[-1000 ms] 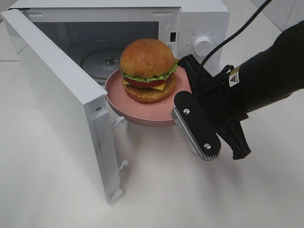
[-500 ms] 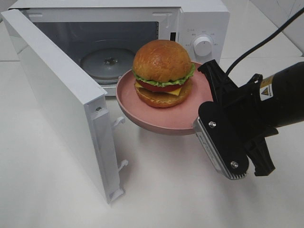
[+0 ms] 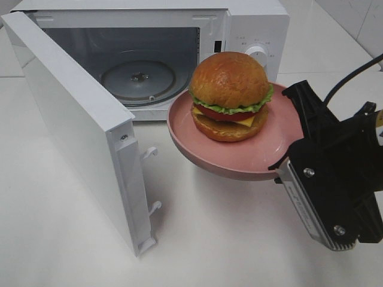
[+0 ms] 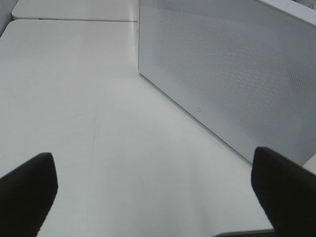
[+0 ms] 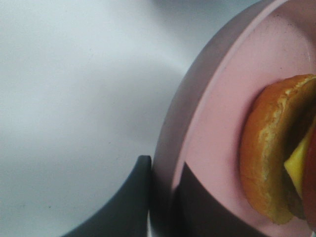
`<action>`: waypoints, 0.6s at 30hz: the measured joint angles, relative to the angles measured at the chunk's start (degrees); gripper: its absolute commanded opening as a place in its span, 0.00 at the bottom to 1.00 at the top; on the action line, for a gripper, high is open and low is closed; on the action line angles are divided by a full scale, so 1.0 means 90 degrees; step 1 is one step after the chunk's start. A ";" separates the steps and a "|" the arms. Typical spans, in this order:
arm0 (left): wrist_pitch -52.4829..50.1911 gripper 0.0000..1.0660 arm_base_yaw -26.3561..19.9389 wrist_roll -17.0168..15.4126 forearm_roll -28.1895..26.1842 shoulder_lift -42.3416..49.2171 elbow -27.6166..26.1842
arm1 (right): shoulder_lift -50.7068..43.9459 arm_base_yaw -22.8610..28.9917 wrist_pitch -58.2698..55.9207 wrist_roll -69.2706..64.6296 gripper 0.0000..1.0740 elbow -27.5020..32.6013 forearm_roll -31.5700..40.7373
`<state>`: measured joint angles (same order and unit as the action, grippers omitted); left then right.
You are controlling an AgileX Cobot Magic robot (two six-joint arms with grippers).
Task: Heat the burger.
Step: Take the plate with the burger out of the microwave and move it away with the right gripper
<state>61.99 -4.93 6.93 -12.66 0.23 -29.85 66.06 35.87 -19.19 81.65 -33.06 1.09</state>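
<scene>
While right gripper (image 3: 286,156) clamps plate (image 3: 263,156), burger (image 3: 230,95) beside it

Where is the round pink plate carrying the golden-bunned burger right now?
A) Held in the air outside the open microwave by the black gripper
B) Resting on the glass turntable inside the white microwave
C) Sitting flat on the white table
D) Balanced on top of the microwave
A: the right gripper clamps the rim of the pink plate, holding it and the burger in front of the open microwave, whose turntable is bare.
</scene>
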 measured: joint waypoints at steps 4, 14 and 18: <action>0.0000 0.94 0.0000 0.0000 0.0000 0.0000 0.0000 | -0.0414 0.0000 -0.0350 -0.0656 0.00 0.0102 -0.0516; 0.0000 0.94 0.0000 0.0000 0.0000 0.0000 0.0000 | -0.1343 0.0000 -0.0853 -0.1884 0.00 0.0579 -0.1305; 0.0000 0.94 0.0000 0.0000 0.0000 0.0000 0.0000 | -0.1528 0.0000 -0.1108 -0.2056 0.00 0.0643 -0.1471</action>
<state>61.99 -4.93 6.93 -12.66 0.23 -29.85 52.31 35.87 -29.16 63.14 -27.27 -12.15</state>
